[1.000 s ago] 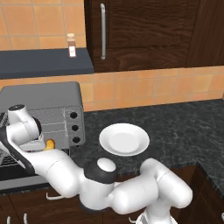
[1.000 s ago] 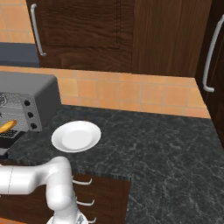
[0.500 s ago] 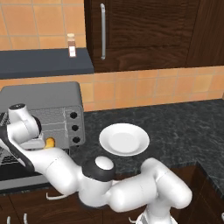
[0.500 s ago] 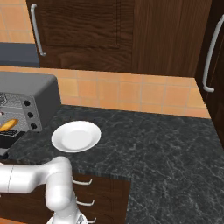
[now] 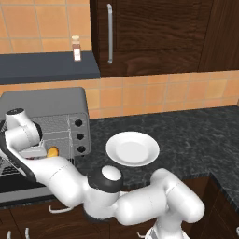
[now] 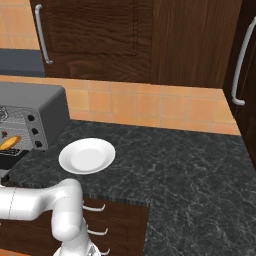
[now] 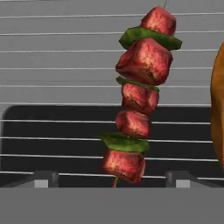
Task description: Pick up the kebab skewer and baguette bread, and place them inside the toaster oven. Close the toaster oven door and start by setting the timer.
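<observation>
The kebab skewer (image 7: 139, 96), red meat chunks with green slices, lies on the wire rack inside the toaster oven (image 5: 46, 105) (image 6: 35, 107). My gripper (image 7: 111, 181) is open, its fingertips (image 7: 42, 180) set wide on either side of the skewer's near end without touching it. The baguette bread (image 7: 218, 113) lies on the rack just right of the skewer, and shows as a golden loaf (image 5: 53, 151) (image 6: 11, 142) in the oven mouth. The toaster oven door (image 5: 16, 182) hangs open and flat below my hand. My wrist reaches into the oven from the front.
An empty white plate (image 5: 133, 148) (image 6: 87, 155) sits on the dark stone counter to the right of the oven. Three black knobs (image 5: 80, 137) run down the oven's right side. A spice jar (image 5: 76, 48) stands on the shelf above. Dark wood cabinets line the wall.
The arm keeps almost the same pose at the oven mouth. The jaws have spread from shut to wide, leaving the skewer lying on the rack.
</observation>
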You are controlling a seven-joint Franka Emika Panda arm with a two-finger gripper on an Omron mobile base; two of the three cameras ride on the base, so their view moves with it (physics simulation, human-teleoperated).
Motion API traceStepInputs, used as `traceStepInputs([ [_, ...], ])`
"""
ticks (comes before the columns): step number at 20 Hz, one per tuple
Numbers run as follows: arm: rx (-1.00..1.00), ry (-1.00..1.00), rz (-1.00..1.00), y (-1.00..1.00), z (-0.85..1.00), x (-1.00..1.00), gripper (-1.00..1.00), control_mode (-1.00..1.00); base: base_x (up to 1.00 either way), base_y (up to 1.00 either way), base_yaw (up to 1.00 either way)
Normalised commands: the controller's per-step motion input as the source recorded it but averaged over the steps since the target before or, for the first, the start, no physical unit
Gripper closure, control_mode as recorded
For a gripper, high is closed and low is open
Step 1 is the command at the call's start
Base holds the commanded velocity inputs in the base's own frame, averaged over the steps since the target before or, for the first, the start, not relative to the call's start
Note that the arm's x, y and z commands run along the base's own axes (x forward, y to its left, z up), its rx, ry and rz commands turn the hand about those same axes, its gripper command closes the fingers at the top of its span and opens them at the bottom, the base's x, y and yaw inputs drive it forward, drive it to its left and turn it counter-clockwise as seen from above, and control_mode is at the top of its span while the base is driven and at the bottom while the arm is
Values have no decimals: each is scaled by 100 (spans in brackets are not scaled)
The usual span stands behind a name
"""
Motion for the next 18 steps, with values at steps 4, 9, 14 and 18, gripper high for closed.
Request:
traceStepInputs([
  [4, 0, 0, 0, 9, 10, -70, -100, -100, 0, 0, 0],
  [9, 0, 0, 0, 1, 0, -83, -100, -100, 0, 0, 0],
  [14, 1, 2, -5, -1, -10, -70, -100, -100, 0, 0, 0],
  [18, 0, 4, -9, -19, -47, -16, -100, -100, 0, 0, 0],
])
